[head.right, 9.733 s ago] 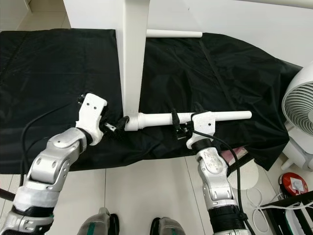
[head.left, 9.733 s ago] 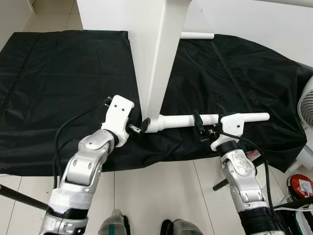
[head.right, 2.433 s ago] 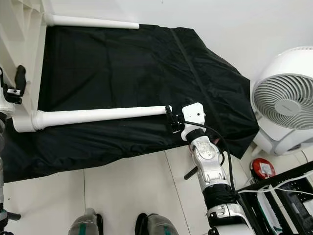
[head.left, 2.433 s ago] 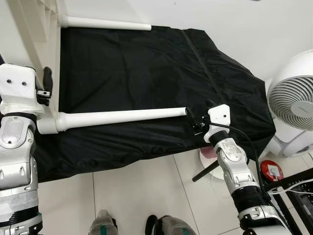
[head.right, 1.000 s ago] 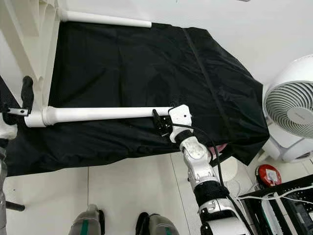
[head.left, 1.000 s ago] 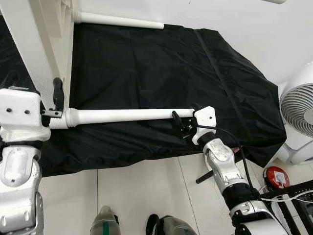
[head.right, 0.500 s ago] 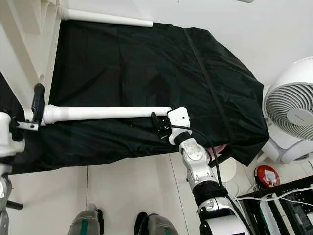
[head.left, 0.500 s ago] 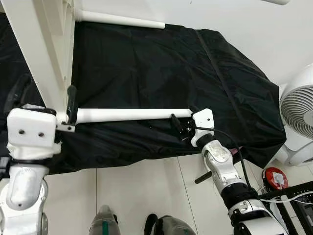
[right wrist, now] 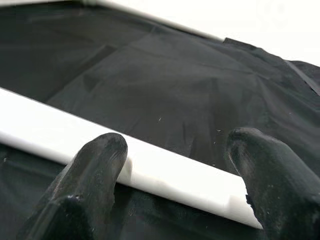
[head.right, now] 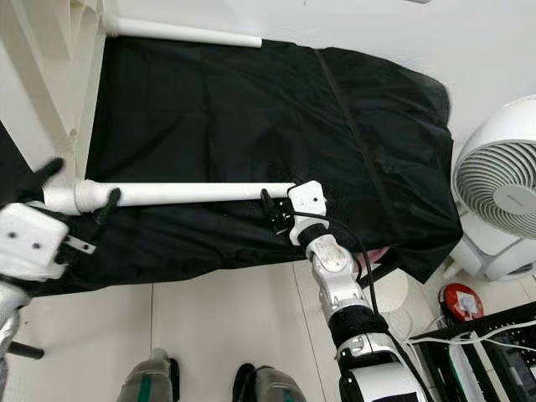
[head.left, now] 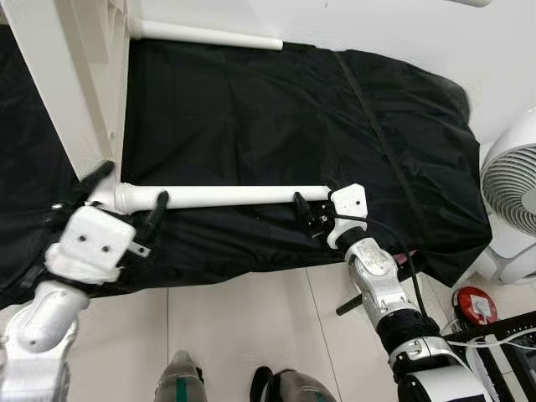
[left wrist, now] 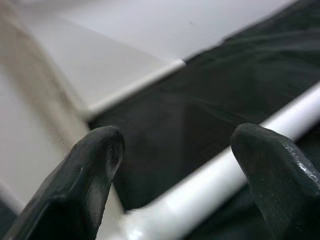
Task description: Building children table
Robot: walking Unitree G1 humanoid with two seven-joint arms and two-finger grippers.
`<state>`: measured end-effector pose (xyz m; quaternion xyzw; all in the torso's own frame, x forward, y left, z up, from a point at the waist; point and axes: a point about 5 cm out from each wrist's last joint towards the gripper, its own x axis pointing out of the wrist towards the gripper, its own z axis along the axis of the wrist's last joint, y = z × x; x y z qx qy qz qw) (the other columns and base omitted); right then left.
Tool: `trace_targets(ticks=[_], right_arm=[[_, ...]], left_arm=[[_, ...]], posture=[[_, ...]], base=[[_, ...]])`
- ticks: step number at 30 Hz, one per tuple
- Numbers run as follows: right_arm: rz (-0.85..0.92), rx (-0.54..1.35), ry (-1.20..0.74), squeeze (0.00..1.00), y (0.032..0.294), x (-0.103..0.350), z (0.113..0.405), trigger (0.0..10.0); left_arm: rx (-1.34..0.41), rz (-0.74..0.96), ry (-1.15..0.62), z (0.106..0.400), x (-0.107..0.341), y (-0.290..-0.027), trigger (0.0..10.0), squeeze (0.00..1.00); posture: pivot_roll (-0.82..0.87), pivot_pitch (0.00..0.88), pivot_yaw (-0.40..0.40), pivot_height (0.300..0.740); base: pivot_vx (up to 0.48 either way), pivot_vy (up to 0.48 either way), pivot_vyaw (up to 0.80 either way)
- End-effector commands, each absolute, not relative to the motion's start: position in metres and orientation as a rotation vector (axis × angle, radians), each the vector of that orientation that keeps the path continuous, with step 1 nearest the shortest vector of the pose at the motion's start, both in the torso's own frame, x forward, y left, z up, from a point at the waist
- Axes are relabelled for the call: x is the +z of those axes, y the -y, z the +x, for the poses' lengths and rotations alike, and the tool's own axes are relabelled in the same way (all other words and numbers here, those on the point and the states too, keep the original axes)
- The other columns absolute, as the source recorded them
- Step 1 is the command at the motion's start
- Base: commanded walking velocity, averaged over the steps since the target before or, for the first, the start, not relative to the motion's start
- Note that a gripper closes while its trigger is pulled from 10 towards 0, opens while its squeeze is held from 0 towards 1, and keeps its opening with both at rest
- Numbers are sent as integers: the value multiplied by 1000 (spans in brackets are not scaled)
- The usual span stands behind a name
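The left gripper (head.left: 126,197) has dropped, jaws straddling the leg's (head.left: 226,196) base.

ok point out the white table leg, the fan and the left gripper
white table leg (head.left: 226,196): left eye view, middle of the tube.
fan (head.right: 501,201): right eye view, front grille.
left gripper (head.left: 130,194): left eye view, midway between its spread fingertips, at the leg's base.

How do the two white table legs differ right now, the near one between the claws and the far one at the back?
The near leg has both claws at it: left claw at its collared base, right claw at its free end. The far leg is untouched. The near leg crosses the black sheet; the far leg lies along its back edge. Both are white tubes joined to the tipped-up tabletop.
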<state>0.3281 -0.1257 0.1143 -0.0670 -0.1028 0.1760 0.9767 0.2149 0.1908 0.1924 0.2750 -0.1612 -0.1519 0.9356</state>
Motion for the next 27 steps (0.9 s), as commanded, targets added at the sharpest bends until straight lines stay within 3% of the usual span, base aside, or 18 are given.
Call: trace_targets(ticks=[1,4,5,6,12,17,18,23,24,27], right_arm=[[-107,325,182,0,131,109,327,10000],[-95,329,186,0,131,109,326,10000],[-84,332,189,0,131,109,325,10000],[-55,326,193,1000,131,110,324,10000],[10,286,218,1000,136,116,324,10000],[68,221,254,1000,143,127,329,10000],[55,225,250,1000,143,127,329,10000],[16,265,240,1000,140,126,329,10000],[27,284,223,0,140,126,331,10000],[-2,287,187,0,138,126,336,10000]], left_arm=[[-370,554,295,218,182,-183,10000,0],[-386,507,285,223,180,-180,10000,0],[-396,463,276,227,178,-177,10000,102],[-413,433,277,231,177,-174,10000,1000],[-411,344,297,254,178,-169,10000,1000],[-295,258,276,282,178,-167,10000,1000],[-253,192,248,289,176,-165,10000,0],[-231,58,168,302,167,-156,10000,0],[-244,76,137,305,163,-152,10000,0],[-250,108,49,312,149,-147,10000,0]], posture=[[232,59,-97,740],[221,53,-85,740],[212,49,-76,740],[204,45,-66,740],[174,26,-49,740],[140,3,-11,740],[125,0,6,740],[99,0,34,740],[87,0,49,740],[65,0,77,740]], base=[[0,0,0],[0,0,0],[0,0,0],[0,0,0],[0,0,0],[0,0,0],[0,0,0],[0,0,0],[0,0,0],[0,0,0]])
